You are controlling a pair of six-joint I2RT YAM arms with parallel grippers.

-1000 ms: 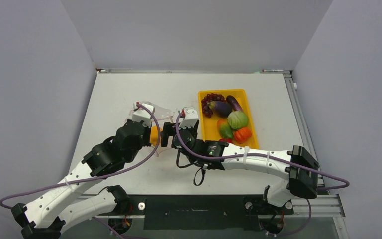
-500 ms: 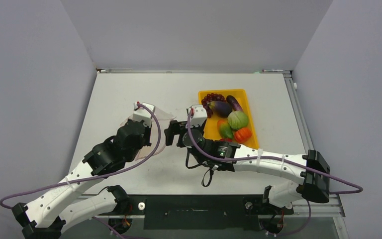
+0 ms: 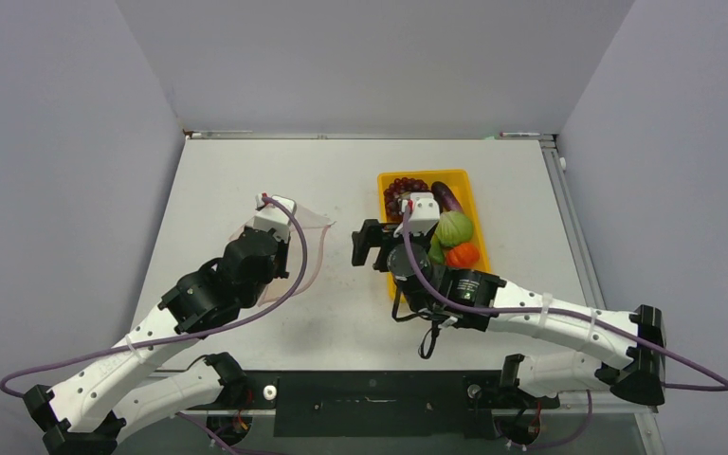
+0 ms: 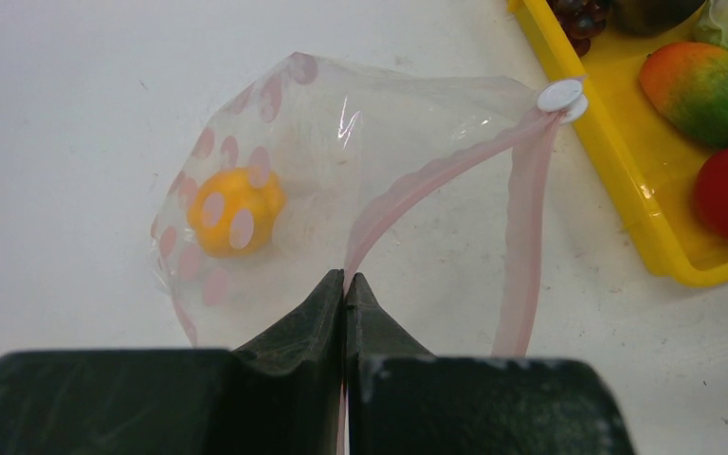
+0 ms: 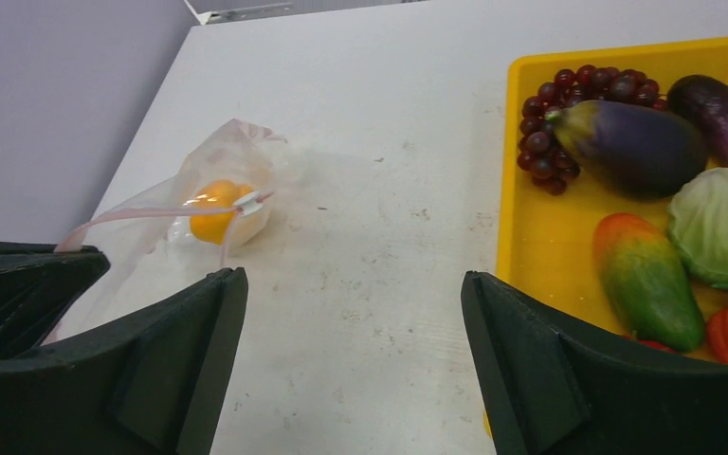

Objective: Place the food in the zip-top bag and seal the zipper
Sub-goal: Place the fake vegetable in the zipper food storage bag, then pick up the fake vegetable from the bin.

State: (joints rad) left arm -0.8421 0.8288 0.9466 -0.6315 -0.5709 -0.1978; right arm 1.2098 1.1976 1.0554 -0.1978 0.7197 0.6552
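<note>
Left fingers point(image 4: 308, 327) pinch zipper point(image 4: 523, 237) | right fingers point(image 5: 175, 365) spread — (beside tray point(image 5: 504, 190))

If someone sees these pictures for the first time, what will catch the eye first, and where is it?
The yellow tray, right of centre in the top view, stands out with its colourful toy food, such as a dark red grape bunch and a purple eggplant. To its left lies the clear zip-top bag with one orange piece inside. The left gripper is shut on its pink zipper; the right gripper hangs open between them.
</note>
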